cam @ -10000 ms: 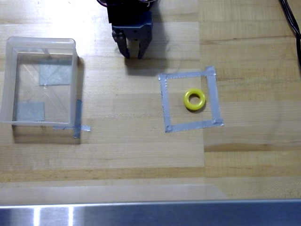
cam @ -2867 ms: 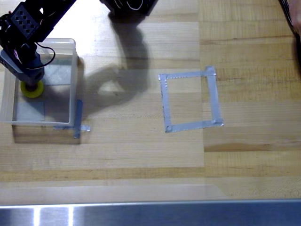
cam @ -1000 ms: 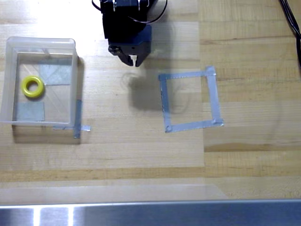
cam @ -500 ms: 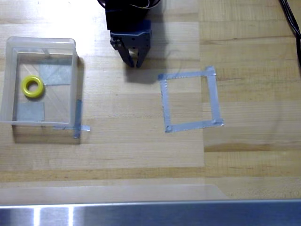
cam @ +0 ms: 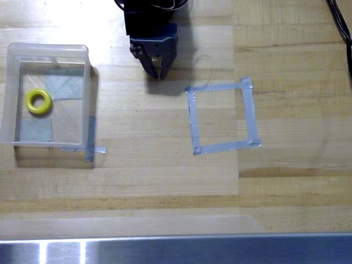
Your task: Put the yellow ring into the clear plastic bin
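Note:
In the overhead view the yellow ring [cam: 38, 101] lies flat on the bottom of the clear plastic bin [cam: 87, 82] at the left of the table, near the bin's left wall. My gripper [cam: 158, 73] hangs at the top centre, well to the right of the bin, pointing down the picture. Its fingertips are close together with nothing between them. Nothing touches the ring.
A flat square outline of grey tape [cam: 221, 116] sits right of centre with bare wood inside it. Blue and grey tape strips [cam: 89, 140] mark the bin's lower right corner. A metal edge [cam: 176, 250] runs along the table's front. Black cables [cam: 341, 25] hang at the top right.
Ten seconds ago the ring lay inside the tape square; it now rests in the bin. Over the last second the gripper has drifted slightly down the picture and its fingers have closed up.

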Motion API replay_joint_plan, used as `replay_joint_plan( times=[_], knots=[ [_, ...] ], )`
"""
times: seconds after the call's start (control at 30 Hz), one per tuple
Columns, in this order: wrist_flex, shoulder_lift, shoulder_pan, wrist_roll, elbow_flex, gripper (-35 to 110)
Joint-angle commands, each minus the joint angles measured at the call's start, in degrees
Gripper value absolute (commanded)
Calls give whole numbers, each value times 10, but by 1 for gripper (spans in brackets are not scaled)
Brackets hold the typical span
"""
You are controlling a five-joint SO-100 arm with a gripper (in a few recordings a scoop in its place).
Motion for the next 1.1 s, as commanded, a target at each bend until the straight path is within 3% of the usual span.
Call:
replay_joint_plan(
  times=[0.0,0.3,1.07],
  knots=[
    [18,5,-1,0,-6,2],
    [62,11,0,0,-6,2],
    [63,8,-4,-7,-6,2]
  ],
)
